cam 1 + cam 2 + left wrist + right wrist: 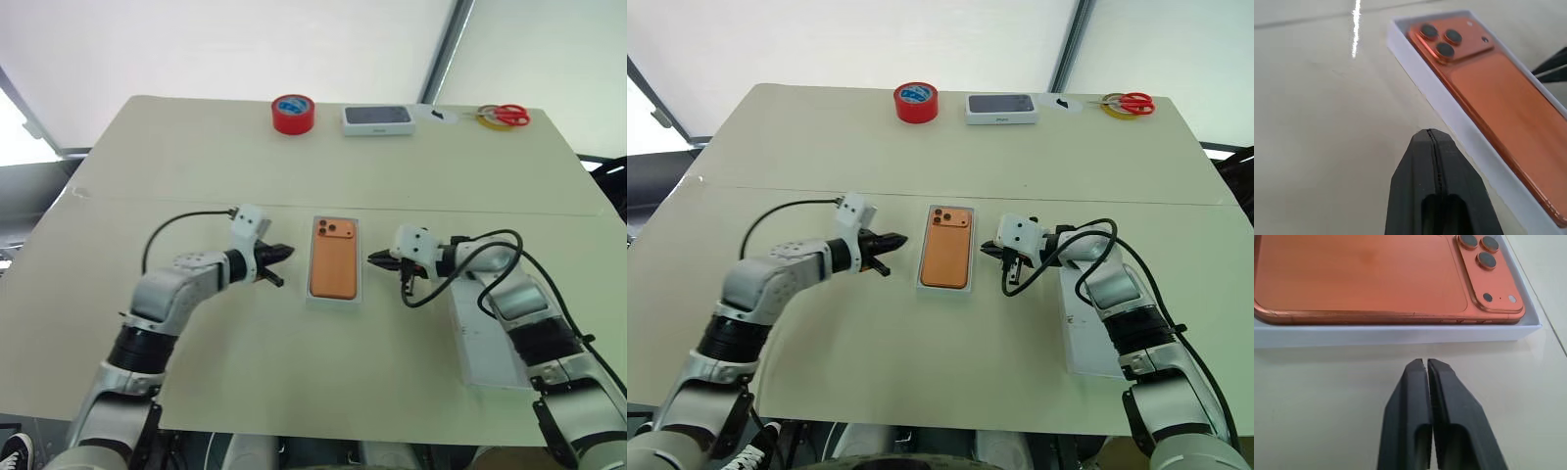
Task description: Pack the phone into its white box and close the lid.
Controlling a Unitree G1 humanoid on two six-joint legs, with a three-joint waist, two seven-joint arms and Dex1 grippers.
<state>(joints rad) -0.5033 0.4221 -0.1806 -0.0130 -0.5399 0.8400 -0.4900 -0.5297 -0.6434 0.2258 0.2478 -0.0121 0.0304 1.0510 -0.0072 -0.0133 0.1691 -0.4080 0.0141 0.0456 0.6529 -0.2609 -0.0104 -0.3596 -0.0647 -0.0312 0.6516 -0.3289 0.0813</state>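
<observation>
The orange phone (333,257) lies back up, its lenses at the far end, inside the white box (333,302) at the table's middle. My left gripper (286,253) hovers just left of the box, pointing at it, fingers (1415,166) shut with nothing between them. On the box's other side my right gripper (375,259) is shut and empty too, a short gap from the box wall (1391,335). The lid (480,343) lies flat, white face showing, at the right near edge, partly under my right forearm.
Along the far edge stand a red tape roll (292,114), a dark-topped white box (377,119), and red-handled scissors (505,116) by a yellow tape ring. A seam crosses the table behind the box.
</observation>
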